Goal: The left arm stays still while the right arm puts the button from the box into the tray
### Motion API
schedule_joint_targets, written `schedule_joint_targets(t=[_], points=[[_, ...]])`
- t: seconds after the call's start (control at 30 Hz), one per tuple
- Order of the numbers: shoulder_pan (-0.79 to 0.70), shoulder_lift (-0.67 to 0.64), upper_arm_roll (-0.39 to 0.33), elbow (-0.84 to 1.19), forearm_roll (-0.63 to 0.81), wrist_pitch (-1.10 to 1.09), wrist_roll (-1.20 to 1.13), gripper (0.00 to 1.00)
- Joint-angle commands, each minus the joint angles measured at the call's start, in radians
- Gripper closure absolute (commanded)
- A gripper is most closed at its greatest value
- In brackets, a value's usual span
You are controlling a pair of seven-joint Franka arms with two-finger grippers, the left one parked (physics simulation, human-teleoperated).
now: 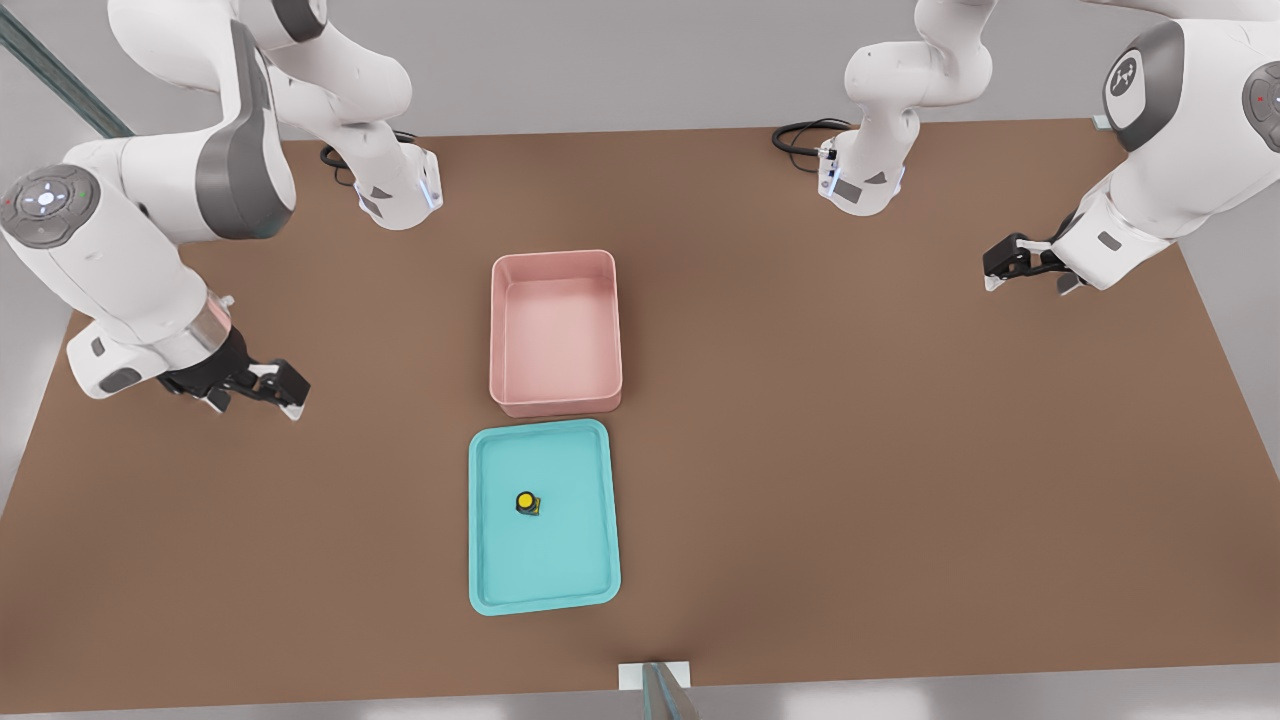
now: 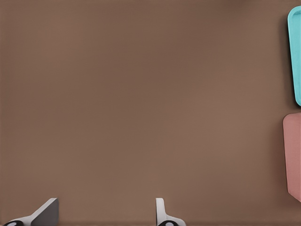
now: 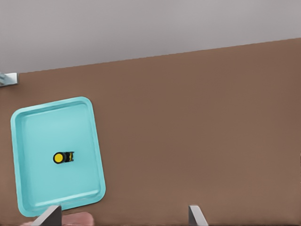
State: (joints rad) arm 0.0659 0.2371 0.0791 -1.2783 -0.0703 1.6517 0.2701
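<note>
Placement looks finished to us: the button [image 1: 526, 502] sits on the floor of the tray [image 1: 489, 590], near its middle, standing upright with the yellow cap showing and the dark base beneath it. Nothing touches it. The box [image 1: 604, 330] shows only its bare pink floor, so we judge that nothing is left in it to carry.

Our tool [image 1: 262, 389] hangs above bare worktop [image 1: 850, 450], well apart from both containers, off toward the front view's left. Its fingers stand apart with nothing between them; the right wrist view shows the two fingertips [image 3: 49, 216] spread wide over brown surface. From the tool, the tray lies out ahead and to the side, with the button near the tray's centre, and the box sits just beyond the tray's short edge, the two almost touching.

As we read it, the carrying and the release are both done. What may remain is only for the right arm [image 1: 130, 260] to settle at rest clear of the tray.
</note>
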Motion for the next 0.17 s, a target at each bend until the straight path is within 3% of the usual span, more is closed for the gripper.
schedule_joint_targets(t=[0.0, 0.13], points=[[-0.001, 0.002, -0.001, 0.004, 0.011, -0.101, -0.235, 0.00], [-0.001, 0.001, -0.001, 0.004, 0.012, -0.101, -0.235, 0.00]])
